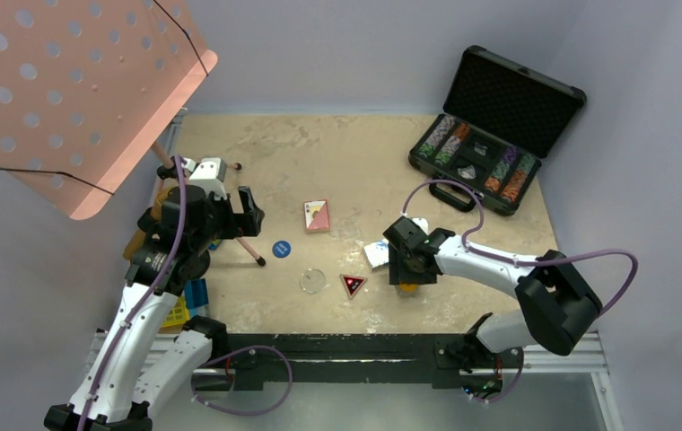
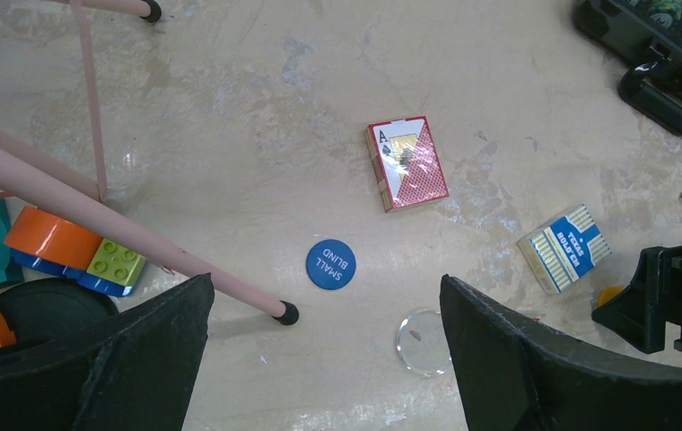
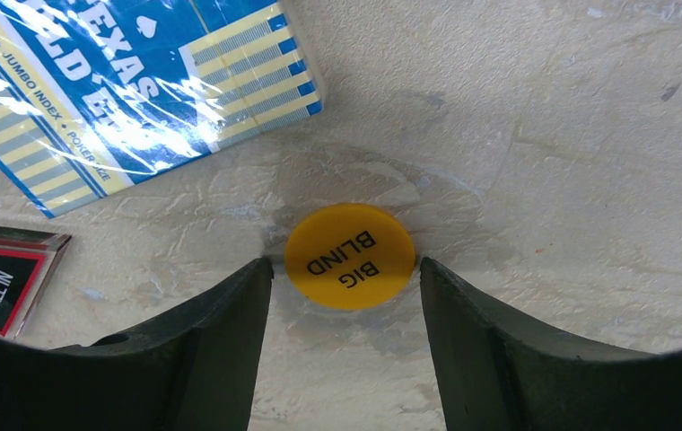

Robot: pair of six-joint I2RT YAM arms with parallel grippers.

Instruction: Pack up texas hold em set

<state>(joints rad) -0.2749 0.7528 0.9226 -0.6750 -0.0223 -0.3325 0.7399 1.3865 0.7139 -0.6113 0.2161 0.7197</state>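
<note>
The black briefcase point(image 1: 510, 101) stands open at the back right, with rows of coloured chips point(image 1: 446, 139) in its foam. The red deck point(image 1: 317, 215) point(image 2: 406, 163), blue SMALL BLIND button point(image 1: 281, 249) point(image 2: 330, 264), clear button point(image 1: 312, 281) point(image 2: 423, 341) and dark triangular marker point(image 1: 352, 285) point(image 3: 1, 274) lie mid-table. The blue deck point(image 1: 376, 252) point(image 3: 122, 90) lies beside my right gripper point(image 1: 406, 272) point(image 3: 346, 262). That gripper is down at the table and open, one fingertip on each side of the yellow BIG BLIND button point(image 3: 348, 256). My left gripper point(image 1: 248, 211) point(image 2: 327, 282) is open and empty, held high over the blue button.
The pink perforated music stand point(image 1: 77, 90) overhangs the back left. Its pink legs point(image 2: 122, 233) reach onto the table near the blue button. Toy blocks point(image 2: 68, 247) and blue and yellow crates point(image 1: 189, 301) sit at the left edge. The case handle point(image 1: 457, 193) points toward the right arm.
</note>
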